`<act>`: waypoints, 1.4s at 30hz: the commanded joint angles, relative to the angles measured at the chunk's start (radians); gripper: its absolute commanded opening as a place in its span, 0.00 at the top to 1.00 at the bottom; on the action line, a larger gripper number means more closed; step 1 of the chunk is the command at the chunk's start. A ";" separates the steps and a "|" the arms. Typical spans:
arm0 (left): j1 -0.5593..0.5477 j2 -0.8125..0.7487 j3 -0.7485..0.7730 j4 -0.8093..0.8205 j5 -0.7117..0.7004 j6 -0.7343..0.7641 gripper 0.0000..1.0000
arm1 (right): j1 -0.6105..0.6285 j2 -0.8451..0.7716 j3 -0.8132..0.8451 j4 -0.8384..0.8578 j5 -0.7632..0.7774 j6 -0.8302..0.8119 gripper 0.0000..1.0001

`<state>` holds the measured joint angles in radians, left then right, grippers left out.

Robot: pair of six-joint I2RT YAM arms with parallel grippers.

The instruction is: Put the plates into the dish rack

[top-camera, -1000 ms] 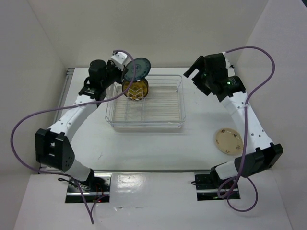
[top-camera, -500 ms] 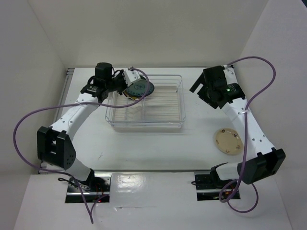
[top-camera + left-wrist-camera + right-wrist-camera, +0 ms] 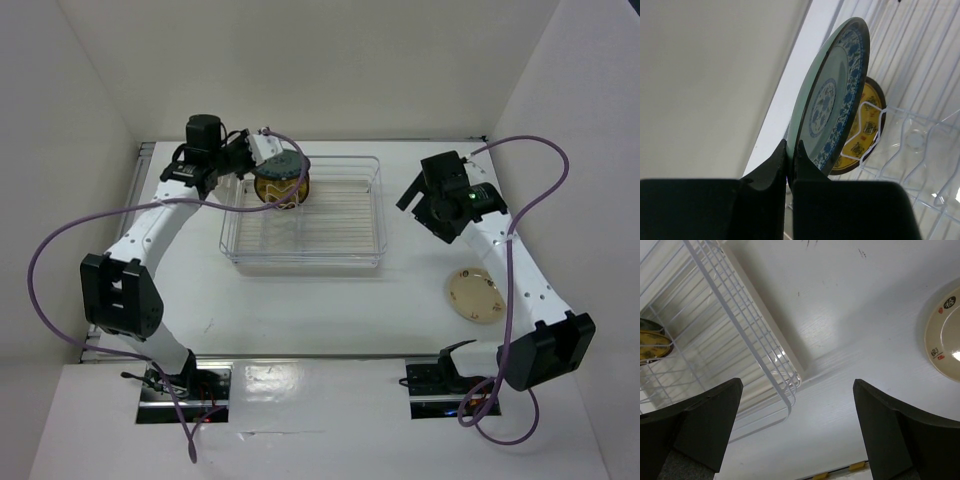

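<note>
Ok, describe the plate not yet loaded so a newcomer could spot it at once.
Start from the clear dish rack and look right, toward the near side. There the cream plate lies flat on the table. The amber plate stands in the rack, and the blue-patterned plate is in the left hand.

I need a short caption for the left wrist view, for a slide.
Left gripper pinches the rim of a teal plate, held on edge beside the amber plate in the dish rack.

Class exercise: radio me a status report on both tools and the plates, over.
Left tool shut on teal plate, edge-up at dish rack, beside racked amber plate. Right tool open, empty. Cream plate on table, unobstructed.
</note>
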<state>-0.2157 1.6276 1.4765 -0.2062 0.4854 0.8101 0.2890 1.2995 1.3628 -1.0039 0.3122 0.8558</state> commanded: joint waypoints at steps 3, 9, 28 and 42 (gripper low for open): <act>0.027 0.000 0.005 0.031 0.062 0.023 1.00 | -0.005 0.000 -0.007 0.005 0.001 0.026 0.00; 0.038 -0.011 -0.039 0.031 0.094 0.012 1.00 | -0.014 0.029 0.012 -0.004 0.019 0.026 0.00; 0.047 0.031 -0.128 0.067 0.059 0.067 1.00 | -0.014 0.038 -0.007 -0.079 0.062 0.104 0.00; 0.038 0.129 -0.108 0.133 -0.027 -0.064 0.72 | -0.186 0.460 0.034 -0.203 0.154 0.146 0.00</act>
<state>-0.1745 1.7420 1.3415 -0.1352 0.4637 0.7887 0.1207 1.7115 1.3163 -1.0992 0.4141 0.9726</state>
